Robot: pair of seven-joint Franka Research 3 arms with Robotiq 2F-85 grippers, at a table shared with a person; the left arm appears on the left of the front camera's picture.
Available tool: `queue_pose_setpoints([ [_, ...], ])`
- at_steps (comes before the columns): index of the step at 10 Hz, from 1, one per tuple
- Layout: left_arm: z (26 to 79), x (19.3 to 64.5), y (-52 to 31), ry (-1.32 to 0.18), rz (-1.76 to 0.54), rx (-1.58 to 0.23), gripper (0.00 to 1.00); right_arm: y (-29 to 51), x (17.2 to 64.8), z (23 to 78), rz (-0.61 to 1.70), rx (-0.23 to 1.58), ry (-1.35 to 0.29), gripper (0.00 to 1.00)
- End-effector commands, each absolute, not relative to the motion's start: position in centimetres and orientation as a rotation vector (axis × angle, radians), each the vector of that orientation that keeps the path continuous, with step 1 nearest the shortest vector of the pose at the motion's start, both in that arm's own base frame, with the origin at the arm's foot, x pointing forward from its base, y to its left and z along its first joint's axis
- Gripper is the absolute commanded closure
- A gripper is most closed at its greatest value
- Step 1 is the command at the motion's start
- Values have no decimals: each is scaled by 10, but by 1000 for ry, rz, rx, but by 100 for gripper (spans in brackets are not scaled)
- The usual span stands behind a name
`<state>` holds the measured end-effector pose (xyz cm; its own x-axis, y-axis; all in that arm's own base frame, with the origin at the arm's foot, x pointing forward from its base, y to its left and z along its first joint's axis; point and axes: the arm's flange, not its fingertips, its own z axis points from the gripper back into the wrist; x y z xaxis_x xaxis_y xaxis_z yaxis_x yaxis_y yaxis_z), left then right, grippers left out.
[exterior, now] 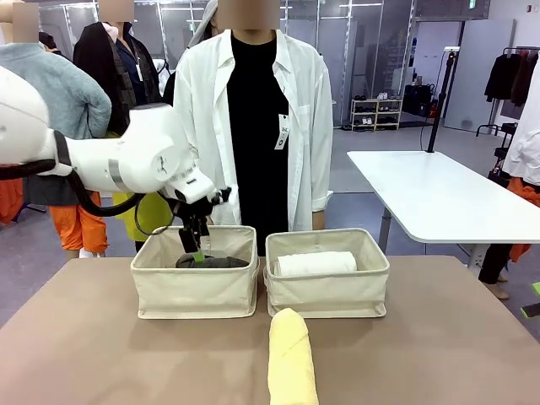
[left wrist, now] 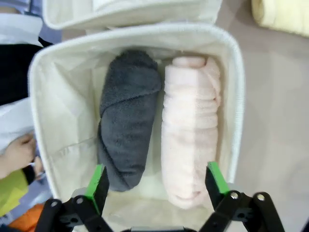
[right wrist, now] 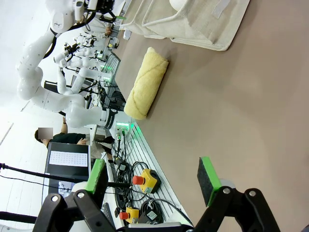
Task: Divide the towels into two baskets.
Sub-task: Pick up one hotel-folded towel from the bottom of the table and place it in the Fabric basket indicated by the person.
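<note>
Two cream canvas baskets stand side by side. The left basket (exterior: 196,287) holds the dark grey towel (left wrist: 128,116) and the cream-peach towel (left wrist: 190,125), lying parallel. My left gripper (exterior: 196,240) hangs open just above them, holding nothing; in the left wrist view its (left wrist: 157,181) green pads straddle both rolls. The right basket (exterior: 327,287) holds the white towel (exterior: 316,263). The pale yellow towel (exterior: 292,354) lies on the table in front of the baskets. My right gripper (right wrist: 152,179) is open and empty above bare tabletop, well short of the yellow towel (right wrist: 145,82).
A person in a white shirt (exterior: 253,126) stands right behind the baskets, one hand (left wrist: 17,152) near the left basket's far wall. A white table (exterior: 439,194) stands at back right. Emergency-stop boxes (right wrist: 145,180) sit along the table's near edge.
</note>
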<state>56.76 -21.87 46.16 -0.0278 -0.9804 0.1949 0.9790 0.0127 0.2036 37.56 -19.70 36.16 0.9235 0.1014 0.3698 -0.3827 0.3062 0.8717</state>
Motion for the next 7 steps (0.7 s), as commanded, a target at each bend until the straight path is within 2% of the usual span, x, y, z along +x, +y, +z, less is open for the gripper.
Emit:
queue_pose_setpoints([
  [1,514,533,-170,-398,-1404,-90,0,-194,374,364,327,1209,-273,6],
  [4,538,475,-87,-502,-1160,-443,0,-194,374,364,327,1209,-273,6],
  [7,529,419,23,-624,-913,-820,0,-194,374,364,327,1209,-273,6],
])
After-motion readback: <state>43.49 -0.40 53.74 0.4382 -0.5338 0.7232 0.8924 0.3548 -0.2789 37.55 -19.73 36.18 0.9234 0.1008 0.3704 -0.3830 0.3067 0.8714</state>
